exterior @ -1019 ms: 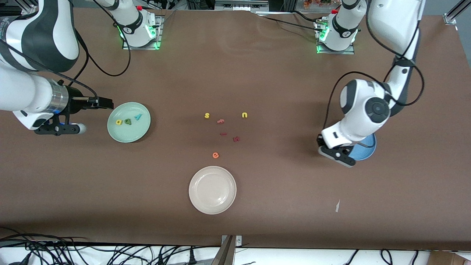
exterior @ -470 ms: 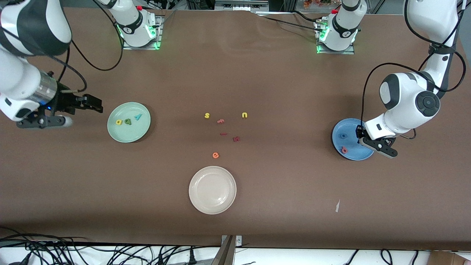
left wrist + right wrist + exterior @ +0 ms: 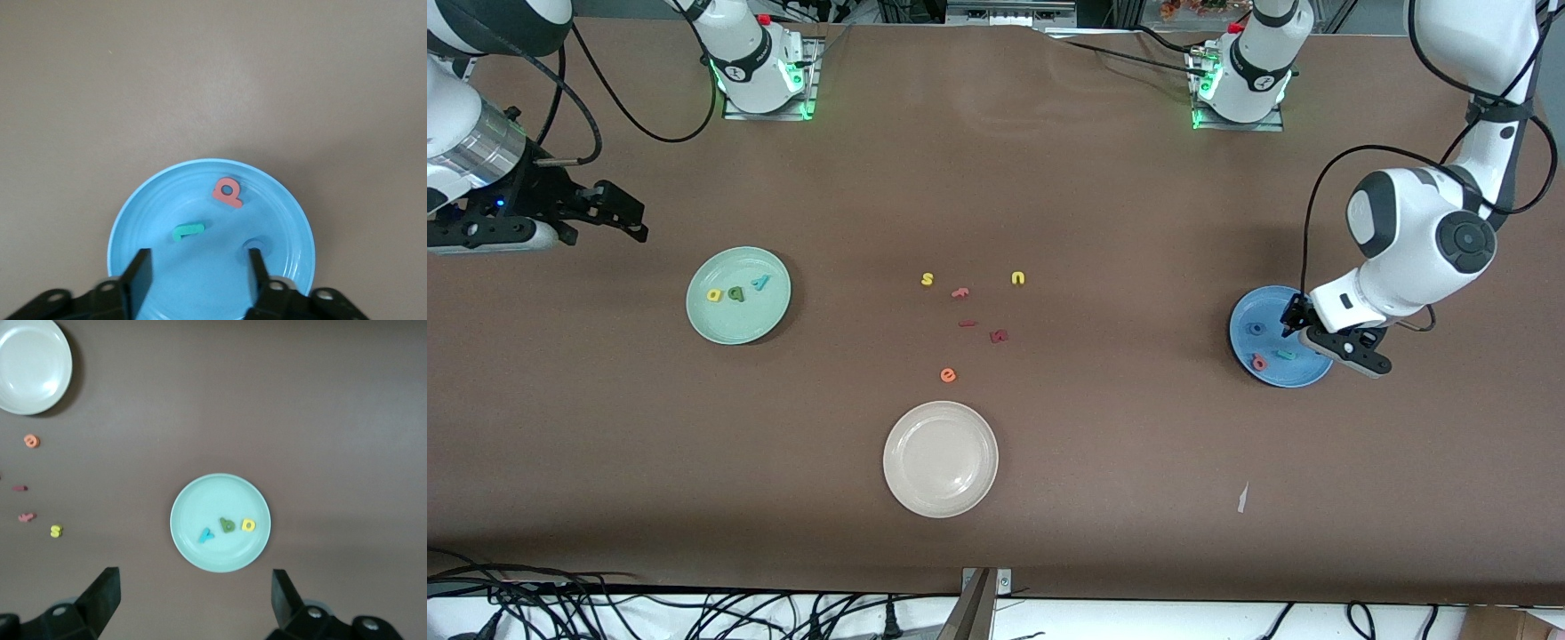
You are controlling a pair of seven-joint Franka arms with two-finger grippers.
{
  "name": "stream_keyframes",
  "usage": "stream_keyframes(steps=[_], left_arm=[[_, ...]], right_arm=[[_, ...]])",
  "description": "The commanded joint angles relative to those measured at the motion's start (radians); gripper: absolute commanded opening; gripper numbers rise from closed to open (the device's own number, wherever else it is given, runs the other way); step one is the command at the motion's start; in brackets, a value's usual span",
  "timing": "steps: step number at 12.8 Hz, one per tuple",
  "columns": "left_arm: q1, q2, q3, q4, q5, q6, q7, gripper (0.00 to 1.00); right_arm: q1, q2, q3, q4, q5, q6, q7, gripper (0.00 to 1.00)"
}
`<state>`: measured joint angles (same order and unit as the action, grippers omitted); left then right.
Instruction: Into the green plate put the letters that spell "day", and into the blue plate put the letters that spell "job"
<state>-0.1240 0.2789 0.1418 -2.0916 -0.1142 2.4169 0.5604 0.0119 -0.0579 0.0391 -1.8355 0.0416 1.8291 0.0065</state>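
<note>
Now the left gripper [image 3: 1291, 331] is hanging over the round mid-blue plate [image 3: 1307, 375] with parted, empty fingers; inside are lying the teal foam "j" [image 3: 187, 231], pinkish-red "b" [image 3: 227, 193] and blue ring "o" [image 3: 1256, 329]. The right gripper [image 3: 633, 222], fingers spread wide and empty, is waiting near the pale mint-green plate [image 3: 725, 331] holding the yellow "d" [image 3: 713, 295], dark green "a" [image 3: 735, 293] and teal "y" [image 3: 760, 284].

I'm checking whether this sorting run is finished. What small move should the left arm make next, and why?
Probably lift the left tool straight up and away from the blue plate. Its fingers stand open and empty, and the teal j, pink b and blue o lie in that plate. The green plate holds d, a and y.
</note>
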Motion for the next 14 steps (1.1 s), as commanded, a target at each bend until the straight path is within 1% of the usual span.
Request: stream_keyframes(steps=[1,2,3,4,5,6,7,8,9,11,12,13,14], left_arm=[[0.017,-0.102,-0.010,-0.059,0.022,-0.001,-0.007,1.00],[0.018,-0.131,-0.010,-0.077,0.022,-0.001,-0.007,1.00],[0.020,-0.154,-0.010,-0.080,0.021,-0.001,-0.008,1.00],[0.020,-0.200,-0.011,-0.079,0.021,-0.001,-0.008,1.00],[0.020,-0.257,-0.013,-0.079,0.022,-0.031,-0.007,1.00],[0.020,-0.289,-0.011,-0.061,0.022,-0.115,-0.008,1.00],[0.021,-0.302,-0.005,-0.012,0.022,-0.172,-0.008,1.00],[0.044,-0.302,0.001,0.055,0.024,-0.249,-0.008,1.00],[0.064,-0.302,0.001,0.141,0.030,-0.351,-0.008,1.00],[0.066,-0.314,-0.002,0.247,0.063,-0.503,-0.010,1.00],[0.064,-0.339,-0.008,0.258,0.086,-0.540,-0.017,1.00],[0.055,-0.383,-0.011,0.252,0.108,-0.562,-0.052,1.00],[0.047,-0.420,-0.016,0.254,0.119,-0.614,-0.107,1.00]], right_arm=[[-0.024,-0.014,0.009,0.039,-0.002,-0.099,0.000,1.00],[-0.024,-0.001,-0.008,0.077,0.001,-0.169,0.000,1.00],[-0.026,0.001,-0.011,0.079,0.015,-0.175,0.003,1.00],[-0.030,0.003,-0.010,0.082,0.021,-0.172,0.007,1.00],[-0.035,0.009,-0.008,0.079,0.021,-0.154,0.004,1.00],[-0.050,0.012,-0.005,0.081,0.012,-0.136,-0.002,1.00],[-0.056,0.035,-0.002,0.087,0.012,-0.104,-0.002,1.00],[-0.056,0.068,-0.005,0.094,0.011,-0.096,-0.005,1.00],[-0.055,0.069,-0.007,0.099,0.006,-0.091,-0.003,1.00],[-0.053,0.070,-0.004,0.116,-0.003,-0.091,-0.002,1.00],[-0.050,0.070,-0.005,0.116,-0.002,-0.100,-0.002,1.00],[-0.046,0.073,-0.007,0.120,-0.003,-0.100,-0.002,1.00],[-0.046,0.076,-0.004,0.127,-0.018,-0.100,0.007,1.00]])
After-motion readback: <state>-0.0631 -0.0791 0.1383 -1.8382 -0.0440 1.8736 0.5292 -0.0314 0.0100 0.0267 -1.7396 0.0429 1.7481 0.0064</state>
